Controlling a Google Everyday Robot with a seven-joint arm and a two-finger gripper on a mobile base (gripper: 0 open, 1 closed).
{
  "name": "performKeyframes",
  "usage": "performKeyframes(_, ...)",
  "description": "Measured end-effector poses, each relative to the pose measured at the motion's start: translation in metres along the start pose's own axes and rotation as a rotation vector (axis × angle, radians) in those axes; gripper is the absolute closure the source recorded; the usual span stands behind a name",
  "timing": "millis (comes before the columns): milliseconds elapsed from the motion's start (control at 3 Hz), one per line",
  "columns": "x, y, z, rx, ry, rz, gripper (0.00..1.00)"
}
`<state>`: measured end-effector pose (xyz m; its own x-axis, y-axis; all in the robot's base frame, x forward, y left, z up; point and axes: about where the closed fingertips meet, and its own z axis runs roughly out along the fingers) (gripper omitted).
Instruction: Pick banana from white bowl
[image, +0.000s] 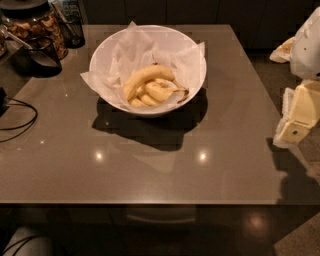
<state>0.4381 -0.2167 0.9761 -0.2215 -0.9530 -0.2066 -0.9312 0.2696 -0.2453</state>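
The white bowl (106, 50) stands at the back middle of the brown table, lined with crumpled white paper. The banana (145, 76), long, curved and pale yellow, lies across the top of a few smaller yellow bananas (156, 92) inside the bowl. My gripper (295, 127) is at the far right edge of the view, off the table's right side, well away from the bowl and level with its front. It holds nothing that I can see.
Dark glass jars with snacks (37, 27) and a black cup (35, 52) stand at the back left corner. A black cable (20, 120) loops on the table's left side. The table's front edge (150, 202) runs across the lower view.
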Motion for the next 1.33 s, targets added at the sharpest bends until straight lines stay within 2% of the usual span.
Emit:
performKeyframes(333,0.000,0.000,0.000,0.000,0.000,0.000,0.00)
performKeyframes(667,-0.030,-0.018,-0.001,-0.017,0.020,-0.021,0.00)
performKeyframes(1000,-0.084,-0.053,0.005,-0.024,0.039,-0.100,0.00)
performKeyframes(1333,-0.131,-0.081,0.014,-0.011,0.026,-0.179,0.00)
